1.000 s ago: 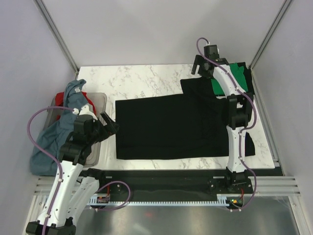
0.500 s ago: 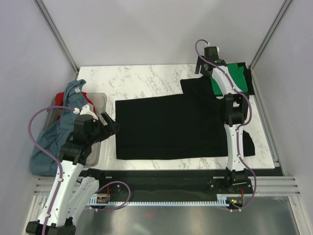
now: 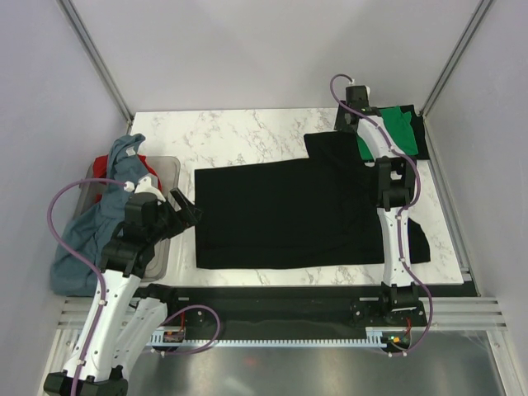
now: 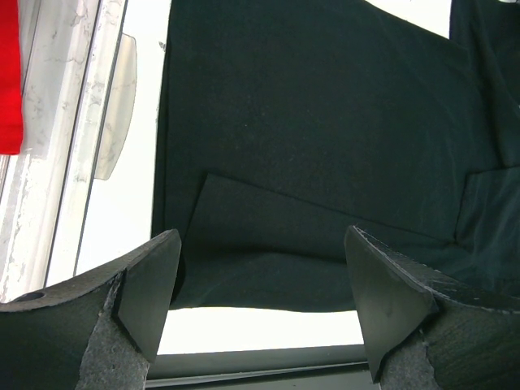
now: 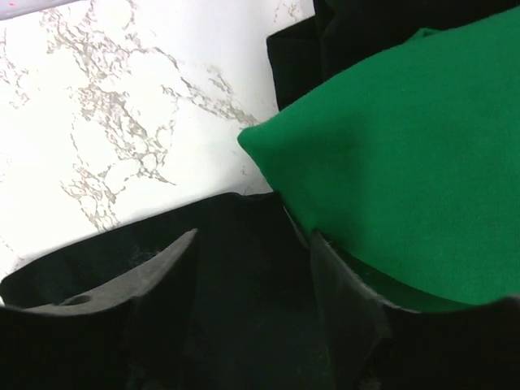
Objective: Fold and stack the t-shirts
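1. large black cotton t-shirt lies flat on white marbled table.
2. folded green cotton t-shirt at far right corner.
3. left gripper, fingers spread, empty, over black shirt's left edge.
4. right gripper, fingers spread, empty, beside green shirt.

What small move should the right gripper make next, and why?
Probably lower and close on the far edge of the black shirt: the right gripper hangs open over it, beside the green shirt, holding nothing.

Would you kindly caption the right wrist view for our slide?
Open right gripper over the black t-shirt, green t-shirt alongside, marble table behind.
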